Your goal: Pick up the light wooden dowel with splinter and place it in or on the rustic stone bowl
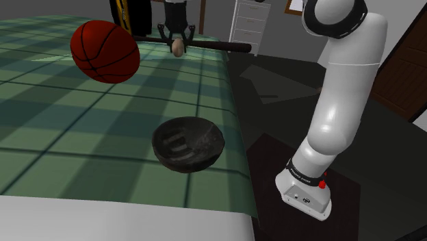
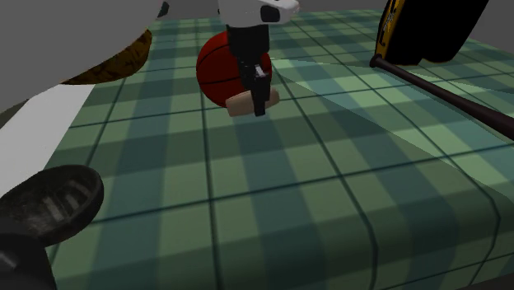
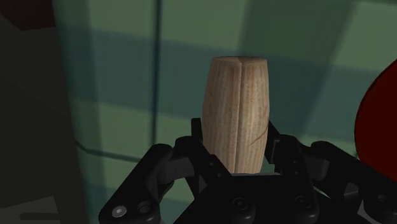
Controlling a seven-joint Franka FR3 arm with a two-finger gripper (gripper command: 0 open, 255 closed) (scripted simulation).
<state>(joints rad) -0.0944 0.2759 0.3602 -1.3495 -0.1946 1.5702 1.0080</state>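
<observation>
Wrist view: hand (image 3: 236, 153) pinching the dowel (image 3: 235, 114), one black finger on each side. Dowel is light wood with a crack running along its length, sticking out past the tips. Green plaid cover (image 3: 127, 95) lies beyond it, red ball (image 3: 378, 121) off to one side of the hand.

Shoulder view, near to far: dark bowl (image 1: 188, 144) at lower centre, upright on the cover. Ball at upper left, well apart from the bowl. Hand at top centre pointing down, dowel in its tips. Dark bat (image 1: 222, 46) just behind the hand, white drawers (image 1: 250, 24) beyond.

Second exterior view: bowl at lower left. Dowel held crosswise at upper centre in front of the ball, well apart from the bowl.
</observation>
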